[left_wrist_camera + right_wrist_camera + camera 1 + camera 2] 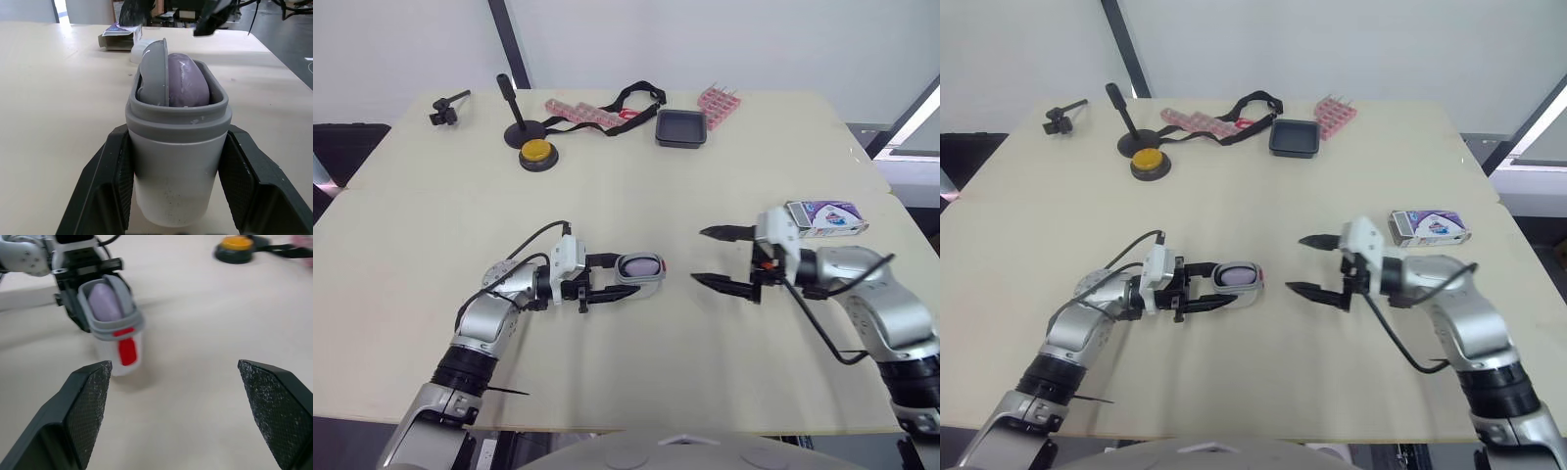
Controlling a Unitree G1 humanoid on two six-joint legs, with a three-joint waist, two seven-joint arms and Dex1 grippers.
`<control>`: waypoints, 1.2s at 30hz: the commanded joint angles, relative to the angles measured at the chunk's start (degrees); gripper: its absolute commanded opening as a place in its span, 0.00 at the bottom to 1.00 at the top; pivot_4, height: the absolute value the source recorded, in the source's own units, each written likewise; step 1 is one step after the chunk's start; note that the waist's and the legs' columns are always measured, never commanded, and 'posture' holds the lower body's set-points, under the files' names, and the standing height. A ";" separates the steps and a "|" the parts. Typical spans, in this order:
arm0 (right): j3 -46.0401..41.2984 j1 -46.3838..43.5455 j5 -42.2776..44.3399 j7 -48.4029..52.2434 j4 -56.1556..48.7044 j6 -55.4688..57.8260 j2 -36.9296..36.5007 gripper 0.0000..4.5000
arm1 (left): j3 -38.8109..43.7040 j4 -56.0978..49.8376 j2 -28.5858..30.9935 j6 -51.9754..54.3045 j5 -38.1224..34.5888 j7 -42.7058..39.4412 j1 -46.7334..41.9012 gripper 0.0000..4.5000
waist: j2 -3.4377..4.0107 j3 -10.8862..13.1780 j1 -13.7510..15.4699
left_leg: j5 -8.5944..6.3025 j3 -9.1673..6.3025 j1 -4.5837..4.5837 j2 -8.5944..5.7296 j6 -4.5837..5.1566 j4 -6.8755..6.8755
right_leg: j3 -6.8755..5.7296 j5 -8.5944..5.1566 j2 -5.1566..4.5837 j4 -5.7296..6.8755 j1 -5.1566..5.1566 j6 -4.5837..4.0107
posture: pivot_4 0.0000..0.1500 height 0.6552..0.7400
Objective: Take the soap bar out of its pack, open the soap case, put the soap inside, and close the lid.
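bright even light, soft shadows, blurry backgrounds

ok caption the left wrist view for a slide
The left claw grips the soap case, purple soap bar inside, lid not yet closed.

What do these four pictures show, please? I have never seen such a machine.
This is a humanoid robot with two arms; each ends in a black two-fingered pincer. Two pictures come from cameras in its head, looking down on a beige table; the other two come from a camera on each wrist. The left pincer grips a grey-and-white oval plastic soap case. A purple soap bar sits inside, and the grey lid is not closed. The right pincer is open and empty. Beside that arm lies the white-and-purple cardboard soap pack. Near the far edge stand a yellow round button and a black square tray.
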 commanded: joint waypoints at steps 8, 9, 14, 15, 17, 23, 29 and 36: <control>-26.12 20.62 4.42 -3.52 2.48 -10.61 1.66 0.99 | 0.09 -0.31 0.71 -2.39 1.12 0.05 0.90 0.43 | 0.04 -0.06 -0.17 | -0.05 0.03 0.00 -0.01 0.08 0.00 | 0.01 -0.03 -0.04 -0.16 0.03 -0.04 | 1.00 0.87; -27.57 21.97 4.29 -4.12 3.69 -11.44 2.29 0.99 | 0.09 -0.37 0.69 -2.43 1.13 0.10 0.94 0.43 | 0.03 -0.06 -0.15 | -0.05 0.03 -0.01 0.00 0.08 0.00 | 0.01 -0.03 -0.04 -0.17 0.04 -0.05 | 1.00 0.87; -31.05 28.49 2.83 -4.64 9.29 -16.33 4.50 0.99 | -0.07 -0.96 0.40 -2.17 1.04 0.53 1.05 0.43 | 0.09 -0.10 -0.20 | -0.08 0.03 -0.02 -0.02 0.13 -0.01 | -0.01 -0.05 -0.06 -0.24 0.04 -0.06 | 1.00 0.87; -31.09 29.51 2.65 -4.37 9.91 -16.94 4.58 0.99 | -0.15 -1.12 0.35 -2.11 1.01 0.54 1.09 0.43 | 0.15 -0.13 -0.29 | -0.08 0.03 -0.02 -0.02 0.13 -0.01 | -0.01 -0.05 -0.06 -0.25 0.04 -0.06 | 1.00 0.87; -31.47 31.29 2.26 -3.57 12.08 -18.23 4.16 0.99 | -0.34 -1.48 0.29 -1.92 0.92 0.51 1.17 0.43 | 0.20 -0.15 -0.36 | -0.09 0.05 -0.01 -0.04 0.14 -0.01 | -0.01 -0.05 -0.09 -0.27 0.04 -0.06 | 1.00 0.87; -30.73 31.23 0.11 -1.54 15.04 -17.63 -2.24 0.99 | -0.66 -2.92 -0.02 -0.78 0.22 0.60 1.02 0.43 | 0.27 -0.18 -0.44 | -0.10 0.05 0.00 -0.07 0.15 -0.01 | 0.00 -0.05 -0.12 -0.29 0.06 -0.06 | 1.00 0.87; -25.60 22.16 -1.66 2.25 15.23 -9.67 -16.88 0.99 | -1.06 -4.55 -0.95 0.48 -0.54 0.50 1.05 0.43 | 0.31 -0.18 -0.80 | -0.09 0.05 0.03 -0.10 0.19 0.00 | 0.03 -0.04 -0.13 -0.29 0.13 -0.04 | 1.00 0.87; -12.04 9.68 -4.09 6.97 14.24 1.20 -26.91 0.99 | -1.96 -4.01 -2.09 0.62 -1.01 -0.79 0.94 0.43 | 0.28 -0.15 0.02 | -0.10 -0.01 -0.04 -0.07 0.27 -0.01 | -0.07 -0.04 -0.10 -0.33 0.12 -0.04 | 1.00 0.87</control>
